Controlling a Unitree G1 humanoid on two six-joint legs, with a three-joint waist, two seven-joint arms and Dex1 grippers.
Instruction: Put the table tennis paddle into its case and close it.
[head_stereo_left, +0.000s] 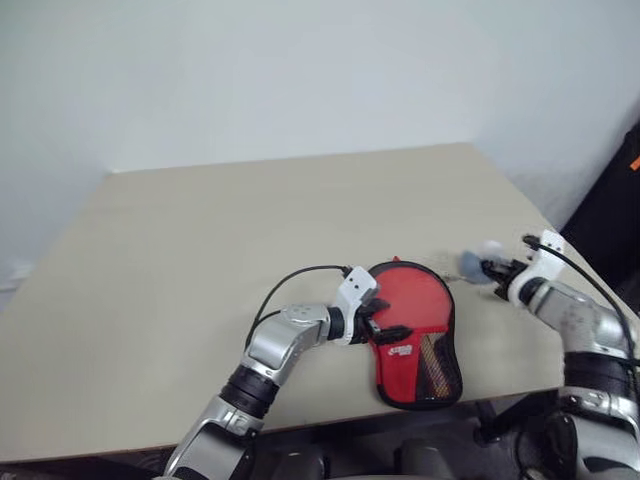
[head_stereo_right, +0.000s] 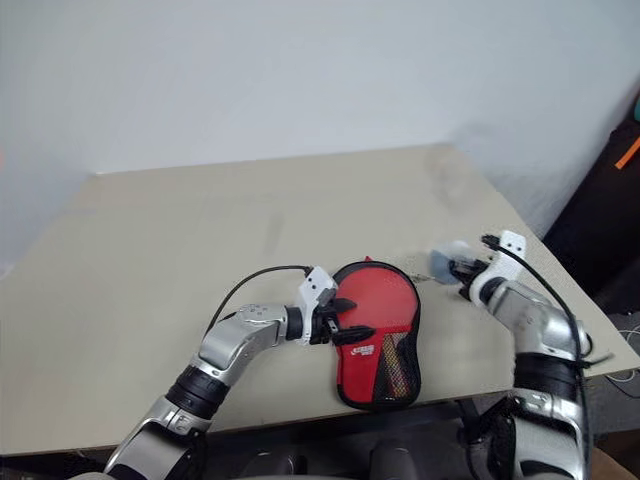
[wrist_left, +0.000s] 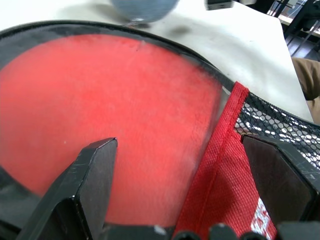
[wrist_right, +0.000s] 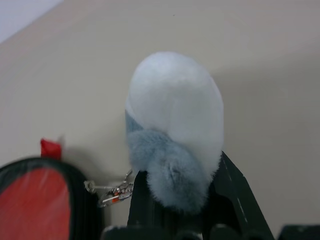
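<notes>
Where right tool (wrist_right: 180, 200) grips: fluffy ball (wrist_right: 175, 130), clip (wrist_right: 111, 191)

Bare room, beige table (head_stereo_left: 200, 240), blank wall (head_stereo_left: 300, 70)

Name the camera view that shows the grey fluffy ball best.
The right wrist view: the grey fluffy ball sits large and central, pinched in the right hand. Both eye views show it small beside the case; the left wrist view catches just its lower edge.
</notes>
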